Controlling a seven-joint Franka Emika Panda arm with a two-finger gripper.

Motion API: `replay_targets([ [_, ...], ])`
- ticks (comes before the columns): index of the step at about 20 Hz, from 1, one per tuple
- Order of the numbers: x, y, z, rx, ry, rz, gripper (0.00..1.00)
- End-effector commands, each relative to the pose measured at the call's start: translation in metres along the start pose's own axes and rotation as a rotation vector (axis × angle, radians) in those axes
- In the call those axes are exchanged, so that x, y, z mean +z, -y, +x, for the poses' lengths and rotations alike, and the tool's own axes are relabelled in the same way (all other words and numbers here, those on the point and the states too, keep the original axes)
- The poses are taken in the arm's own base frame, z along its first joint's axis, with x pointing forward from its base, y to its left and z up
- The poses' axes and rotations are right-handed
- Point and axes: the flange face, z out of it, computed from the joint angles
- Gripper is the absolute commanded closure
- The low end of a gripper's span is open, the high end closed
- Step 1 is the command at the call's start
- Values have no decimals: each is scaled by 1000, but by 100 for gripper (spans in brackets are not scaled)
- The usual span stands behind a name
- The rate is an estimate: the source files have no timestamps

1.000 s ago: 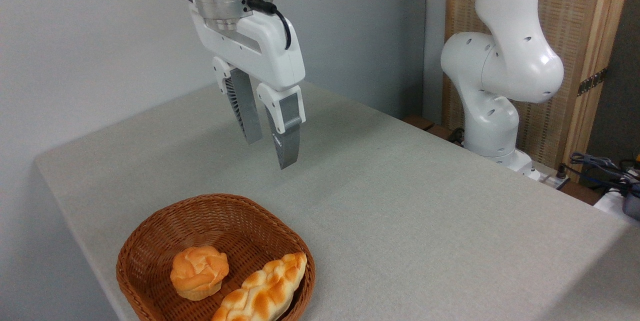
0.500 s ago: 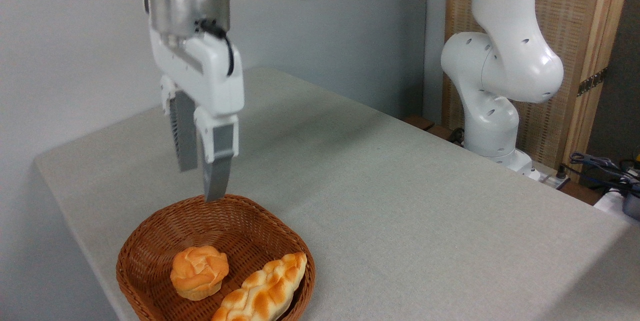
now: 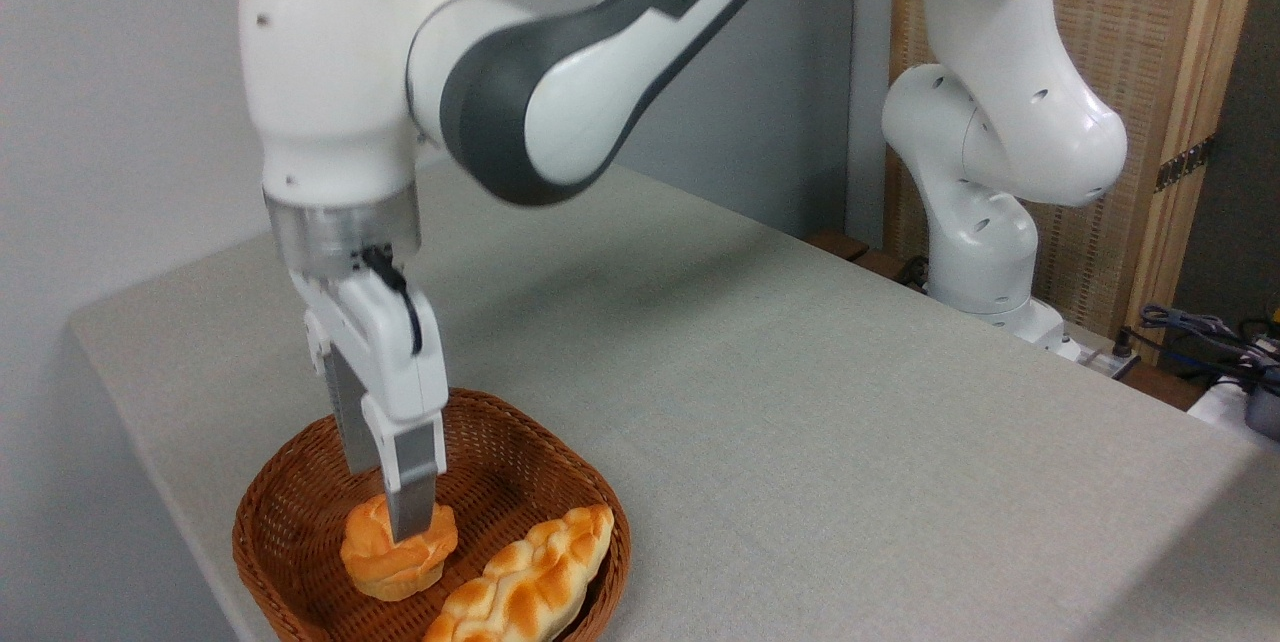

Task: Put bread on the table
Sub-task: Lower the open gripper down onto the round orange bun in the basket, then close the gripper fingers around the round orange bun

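Observation:
The bread [image 3: 385, 562], a small round golden-orange bun, sits in the left part of a brown wicker basket [image 3: 510, 442] on the table [image 3: 800, 402]. My gripper [image 3: 385, 510] has come across and down into the basket and stands open over the bun. The near finger [image 3: 412, 482] crosses in front of the bun's top, and the far finger [image 3: 348, 422] ends above it. I cannot tell whether the pads touch the bun. The bun rests on the basket floor.
A long braided golden loaf [image 3: 530, 577] lies in the basket just right of the bun. The basket stands at the table's front left corner. The arm's white base [image 3: 985, 242] is at the far right edge, with cables [image 3: 1210, 332] beside it.
The gripper has moved left and down, from above the basket's back rim into the basket, so its fingers are now over the bun. The bun and the loaf have not moved.

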Motion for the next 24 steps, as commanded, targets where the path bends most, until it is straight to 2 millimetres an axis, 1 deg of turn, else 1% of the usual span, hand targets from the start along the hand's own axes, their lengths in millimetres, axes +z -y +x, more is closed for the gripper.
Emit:
replay_targets([
  [1, 20, -11, 15, 43, -3, -22, 0],
  [5, 33, -14, 18, 74, 26, -19, 0],
  [9, 34, -10, 16, 129, 44, 14, 0],
  [10, 33, -8, 15, 128, 43, 20, 4],
  [13, 36, -7, 14, 151, 58, 29, 40],
  [14, 36, -6, 14, 159, 64, 35, 55],
  [15, 36, -6, 14, 160, 65, 36, 66],
  [18, 36, -6, 14, 167, 66, 36, 83],
  [21, 35, -6, 14, 173, 64, 36, 85],
  [22, 36, -6, 14, 176, 66, 36, 88],
  [23, 36, -6, 14, 182, 67, 35, 95],
  [24, 36, -6, 14, 181, 66, 35, 98],
])
